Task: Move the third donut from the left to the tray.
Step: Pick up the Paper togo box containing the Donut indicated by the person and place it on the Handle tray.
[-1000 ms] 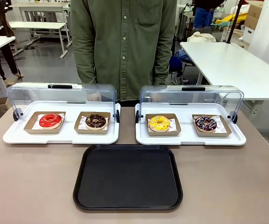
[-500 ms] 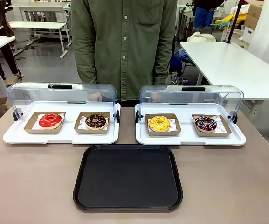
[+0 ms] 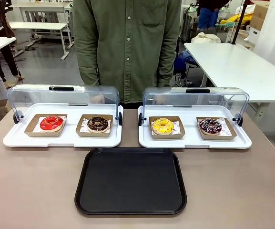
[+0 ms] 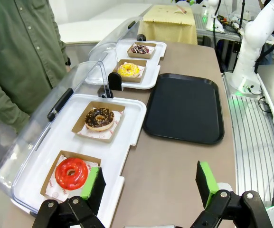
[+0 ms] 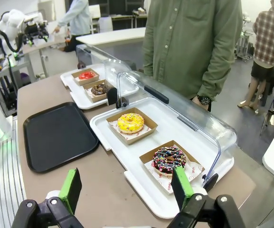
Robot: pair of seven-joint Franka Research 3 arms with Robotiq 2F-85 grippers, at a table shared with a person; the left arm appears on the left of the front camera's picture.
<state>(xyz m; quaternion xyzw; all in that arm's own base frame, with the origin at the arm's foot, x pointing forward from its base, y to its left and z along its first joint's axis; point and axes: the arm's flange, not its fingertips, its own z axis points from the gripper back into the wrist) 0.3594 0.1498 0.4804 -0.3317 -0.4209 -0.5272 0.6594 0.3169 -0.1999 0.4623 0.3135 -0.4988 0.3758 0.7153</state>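
The yellow-iced donut [image 3: 162, 126] with sprinkles rests on its brown cardboard square in the right white display tray [image 3: 194, 141]; it also shows as the yellow donut [image 5: 130, 122] and, far off, the yellow donut [image 4: 128, 70]. The black tray [image 3: 130, 181] lies empty in front of the display trays, seen too as the black tray [image 4: 186, 106] and the black tray [image 5: 56, 135]. My left gripper [image 4: 148, 181] is open above the table near the red donut [image 4: 71, 173]. My right gripper [image 5: 127, 186] is open, held above the table before the right display tray.
The left display tray [image 3: 61, 138] holds a red donut [image 3: 51, 123] and a chocolate donut [image 3: 98, 124]. A dark sprinkled donut [image 3: 210, 126] sits right of the yellow one. Both clear lids [image 3: 194, 99] stand raised. A person in a green shirt [image 3: 127, 47] stands at the far side.
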